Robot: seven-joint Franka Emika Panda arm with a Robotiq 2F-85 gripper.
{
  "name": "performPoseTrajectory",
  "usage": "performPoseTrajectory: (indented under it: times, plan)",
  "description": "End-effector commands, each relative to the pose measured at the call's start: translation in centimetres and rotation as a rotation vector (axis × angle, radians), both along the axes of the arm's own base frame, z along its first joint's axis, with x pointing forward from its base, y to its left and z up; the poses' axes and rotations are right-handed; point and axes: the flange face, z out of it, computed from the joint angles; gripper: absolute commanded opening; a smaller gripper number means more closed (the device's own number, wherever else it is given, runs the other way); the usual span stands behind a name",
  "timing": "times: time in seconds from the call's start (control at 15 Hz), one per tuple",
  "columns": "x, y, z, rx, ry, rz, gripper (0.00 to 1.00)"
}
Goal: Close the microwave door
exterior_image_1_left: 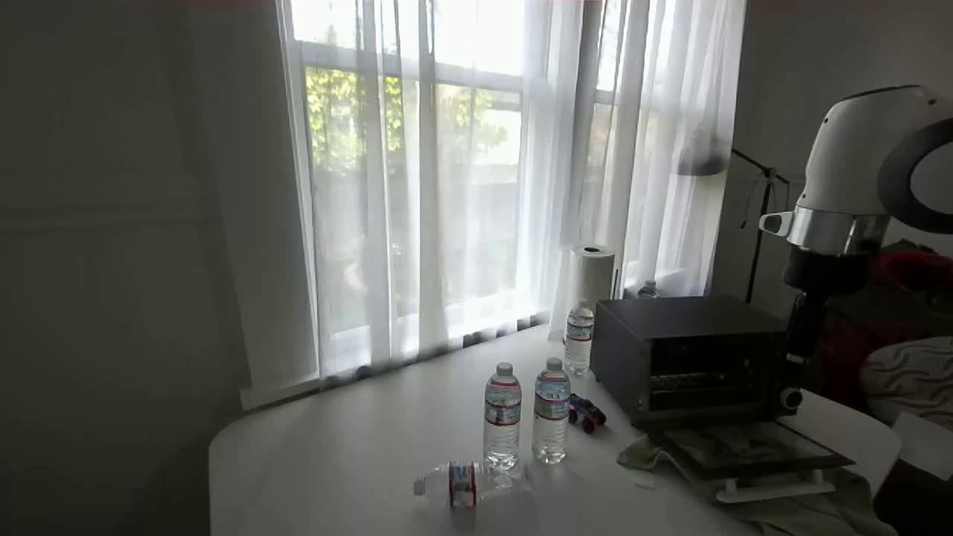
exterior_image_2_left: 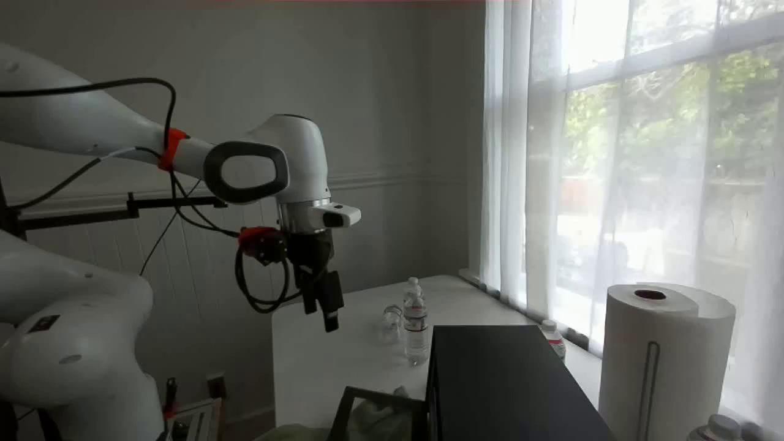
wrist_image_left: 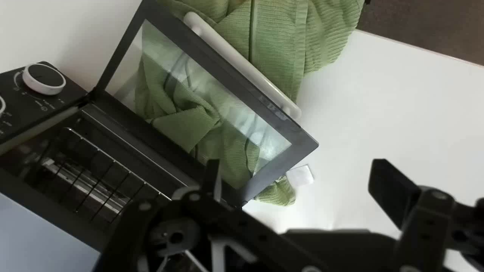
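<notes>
The microwave door stood open, folded down in front of the microwave, a green towel showing through its glass under streaks of reflection. In the wrist view part of its hinged edge was hidden behind a finger of the gripper, and in an exterior view the lower border cut its frame off. The pale handle showed whole, but the markings beside it were too blurred to read. Within the microwave a wire rack could be seen, the depths behind it lost in darkness. One knob was in full sight; of another knob only a sliver showed at the edge of the wrist view.

The gripper hung in the air, apart from the door, its jaws spread wide. In an exterior view its dark shape overlapped the end of the microwave's front, the border between them hard to make out. The arm ran out of sight in both exterior views.

Two water bottles stood upright on the white table, and a third bottle lay on its side near them. Another bottle stood near the microwave, overlapping a paper towel roll, and of one more bottle only the top showed behind the microwave.
</notes>
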Motion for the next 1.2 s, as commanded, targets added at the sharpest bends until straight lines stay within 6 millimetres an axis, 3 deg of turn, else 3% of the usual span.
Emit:
performPoseTrajectory:
  times: [0.0,0.73,0.93,1.13]
  plan:
    - [0.0,0.0,0.1,0.0,0.001,0.0,1.0]
    - [0.0,0.0,0.0,0.0,0.002,0.0,1.0]
    - [2.1,-0.1,-0.1,0.054,0.063,-0.059,1.0]
    - [4.6,-2.0,-1.2,0.136,0.134,-0.16,1.0]
